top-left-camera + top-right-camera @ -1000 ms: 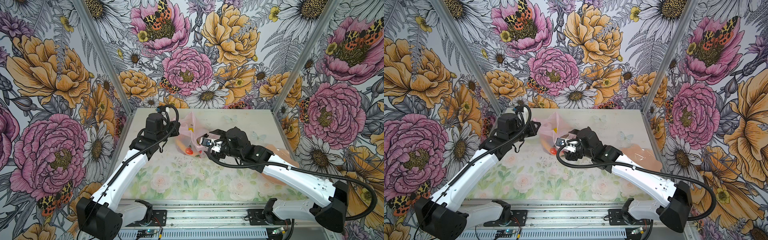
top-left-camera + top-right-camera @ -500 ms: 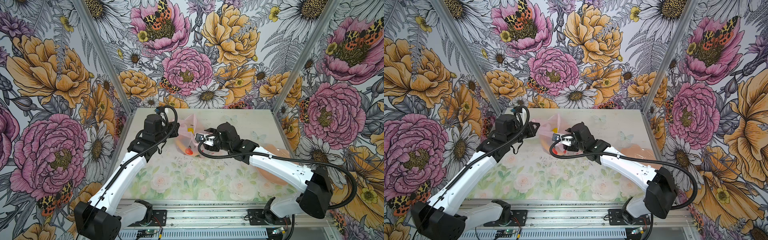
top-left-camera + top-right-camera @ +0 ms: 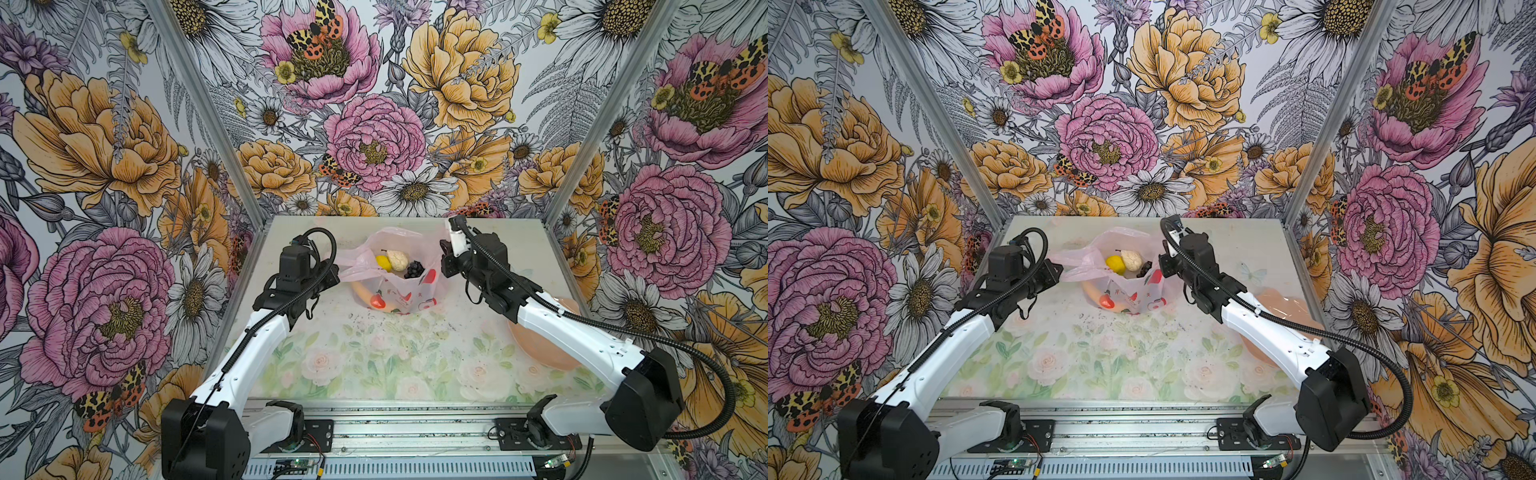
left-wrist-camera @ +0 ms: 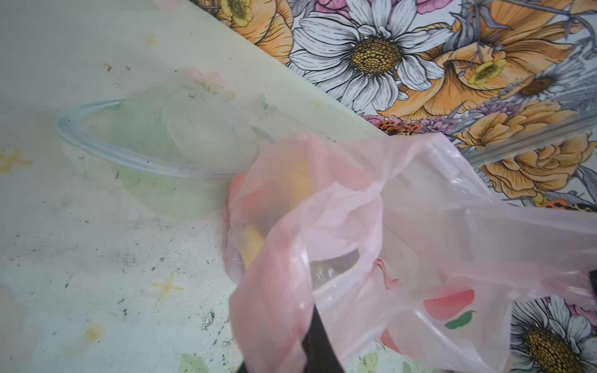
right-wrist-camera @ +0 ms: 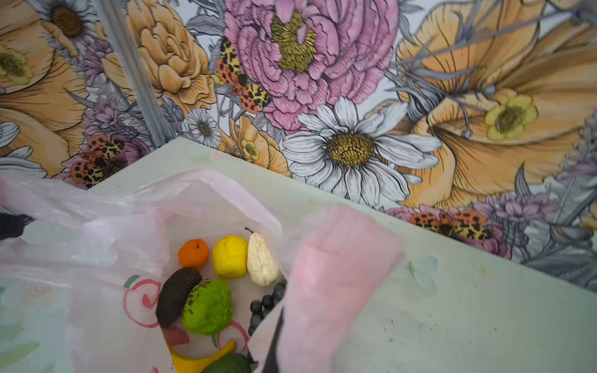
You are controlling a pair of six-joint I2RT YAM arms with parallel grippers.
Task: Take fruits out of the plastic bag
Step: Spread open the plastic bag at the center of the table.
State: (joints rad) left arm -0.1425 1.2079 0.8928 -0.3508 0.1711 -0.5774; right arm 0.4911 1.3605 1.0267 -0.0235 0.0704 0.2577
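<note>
**A:** In both top views, what does the plastic bag (image 3: 409,297) hold?

**B:** It stands on the table (image 3: 374,365) with its mouth spread wide. Inside are the lemon (image 3: 382,262), the cream lump (image 3: 397,259) touching it, and the grape bunch (image 3: 414,269) just beside. The banana (image 3: 360,291) shows through the film low down.

**A:** And the pincers?

**B:** The left gripper (image 3: 333,273) is clamped on a handle at one side of the mouth. The right gripper (image 3: 443,261) is closed on film at the opposite side.

**A:** Anything round about?

**B:** A peach dish (image 3: 544,357) lies well apart from the bag, partly under the right arm.

**A:** The left wrist view?

**B:** Pink film bunches round that gripper's dark finger (image 4: 319,339). Yellow blurs show through the bag (image 4: 420,226). A see-through round dish (image 4: 181,129) lies just beside the bag, its rim passing behind the film.

**A:** The right wrist view?

**B:** It looks into the bag (image 5: 106,245). The orange piece (image 5: 193,253), lemon (image 5: 230,256) and cream lump (image 5: 262,258) sit in a row. A dark brown piece (image 5: 177,297) touches the green lime (image 5: 208,306). The banana (image 5: 200,358) and avocado (image 5: 229,365) lie nearest the camera. A blurred pink handle (image 5: 339,274) rises from the closed jaws and hides part of the grape bunch (image 5: 265,303).

**A:** Any writing?

**B:** Red characters (image 3: 392,294) on the bag's front, too small to read.
</note>
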